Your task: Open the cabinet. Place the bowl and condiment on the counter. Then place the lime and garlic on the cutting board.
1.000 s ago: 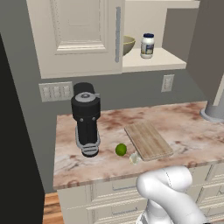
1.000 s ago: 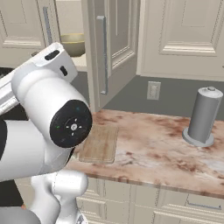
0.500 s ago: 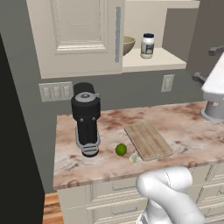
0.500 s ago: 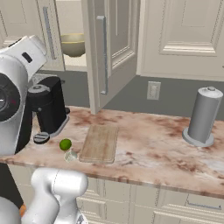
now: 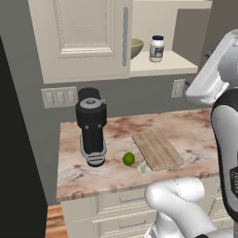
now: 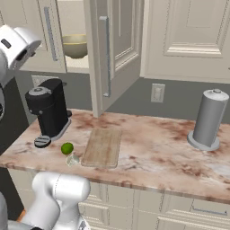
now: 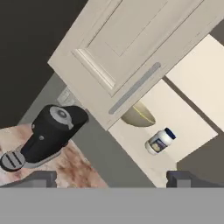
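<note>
Since a second ago my arm has swung off to the right side of the left base view and up beside the open cupboard; nothing on the surface has shifted. My hand [image 7: 113, 178] is spread wide and holds nothing, with the two dark tips at the bottom of the hand view.

Nearest: garlic [image 5: 143, 168], pale and lumpy, at the front edge, just beside the lime [image 5: 128, 159]. Both look small and light. The lime is round and likely to roll; I'd pinch it across the middle. The garlic's papery skin may slip.

Next: cutting board [image 5: 157, 148], flat wood, lying bare just right of the two. Coffee machine [image 5: 91, 125] stands left of them. The surface [image 5: 195, 132] is veined pinkish stone, with open room to the right.

Further right, in the right base view, a grey canister [image 6: 207, 119] stands well apart.

Far: cabinet [image 5: 83, 37], right door swung open. On its shelf sit the bowl [image 7: 138, 115] and the jar [image 7: 159, 141], near each other. The bowl is wide and stiff; I judge the rim the place to take it. The jar is narrow and smooth, so grip its body.
</note>
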Controlling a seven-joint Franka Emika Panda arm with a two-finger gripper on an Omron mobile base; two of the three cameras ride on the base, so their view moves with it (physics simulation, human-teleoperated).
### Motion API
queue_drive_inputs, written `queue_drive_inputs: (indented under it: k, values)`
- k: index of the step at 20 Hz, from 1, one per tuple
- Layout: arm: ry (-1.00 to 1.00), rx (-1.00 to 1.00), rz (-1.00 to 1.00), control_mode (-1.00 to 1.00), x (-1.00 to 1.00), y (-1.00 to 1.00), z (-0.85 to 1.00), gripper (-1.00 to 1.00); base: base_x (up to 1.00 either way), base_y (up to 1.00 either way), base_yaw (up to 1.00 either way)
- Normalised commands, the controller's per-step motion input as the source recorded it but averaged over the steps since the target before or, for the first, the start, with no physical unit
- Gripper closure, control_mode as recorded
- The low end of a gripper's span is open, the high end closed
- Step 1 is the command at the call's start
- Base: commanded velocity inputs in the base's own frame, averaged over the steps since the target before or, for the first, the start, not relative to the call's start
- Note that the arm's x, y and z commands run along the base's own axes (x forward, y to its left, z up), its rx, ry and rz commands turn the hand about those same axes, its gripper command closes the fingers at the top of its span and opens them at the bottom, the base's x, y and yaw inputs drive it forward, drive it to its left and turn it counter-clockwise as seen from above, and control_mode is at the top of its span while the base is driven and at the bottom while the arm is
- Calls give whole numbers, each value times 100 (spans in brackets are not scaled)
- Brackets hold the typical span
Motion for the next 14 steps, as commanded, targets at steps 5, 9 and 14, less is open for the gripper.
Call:
queue_drive_inputs:
  k: [5,9,14]
  values:
    - [3,-31,-29,-100,40,-2,-2,-100,0,0,0]
    - [1,-25,-27,-100,29,-28,-14,-100,0,0,0]
    - [5,-20,-24,-100,25,-44,-9,-100,0,0,0]
